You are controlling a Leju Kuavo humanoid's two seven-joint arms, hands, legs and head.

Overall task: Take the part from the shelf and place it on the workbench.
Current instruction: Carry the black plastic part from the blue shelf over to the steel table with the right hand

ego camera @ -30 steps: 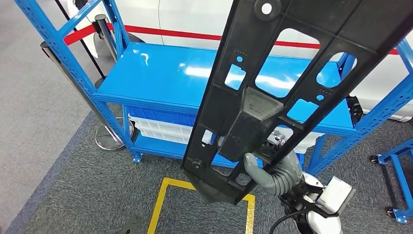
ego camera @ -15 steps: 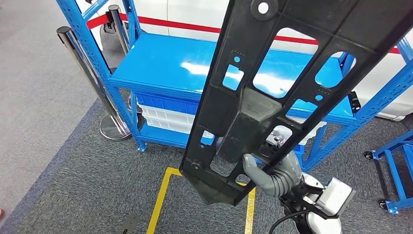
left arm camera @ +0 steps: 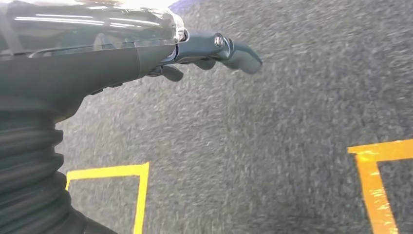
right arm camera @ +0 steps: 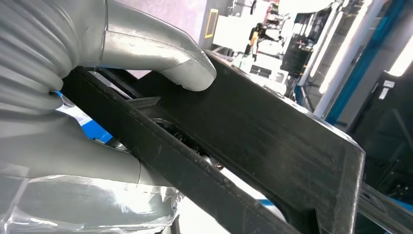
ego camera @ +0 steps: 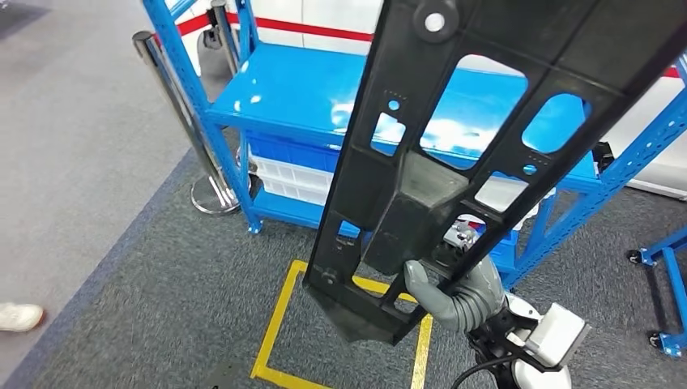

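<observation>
One long black plastic part [ego camera: 454, 146], a flat frame pierced with cut-out windows, dominates the head view. It rises steeply from the robot's right hand [ego camera: 454, 292] and its upper end runs off the picture. The grey fingers wrap a bar near the part's lower end, so this hand is closed around the part and carries it off the shelf. Behind the part stands a blue metal shelf [ego camera: 292, 93], its top board bare and glossy, with pale bins on a lower level. In front of the shelf, yellow floor tape [ego camera: 271, 340] marks a square on grey carpet. Beside the shelf's far-left post stands a chrome stanchion [ego camera: 174, 97], and a white shoe [ego camera: 18, 316] sits well away from the shelf at the picture's edge.

From the left wrist, the left hand [left arm camera: 209, 51] hangs above carpet and more yellow tape. Its dark fingers look extended and hold nothing; the hand is open, though the picture is blurred.

From the right wrist, a thick grey thumb [right arm camera: 160, 58] presses on the black part's top face, the other fingers gripping underneath.

The grip is low on a long part, so it could swing or twist in the hand, or strike the shelf's posts in a turn. No workbench can be made out.
</observation>
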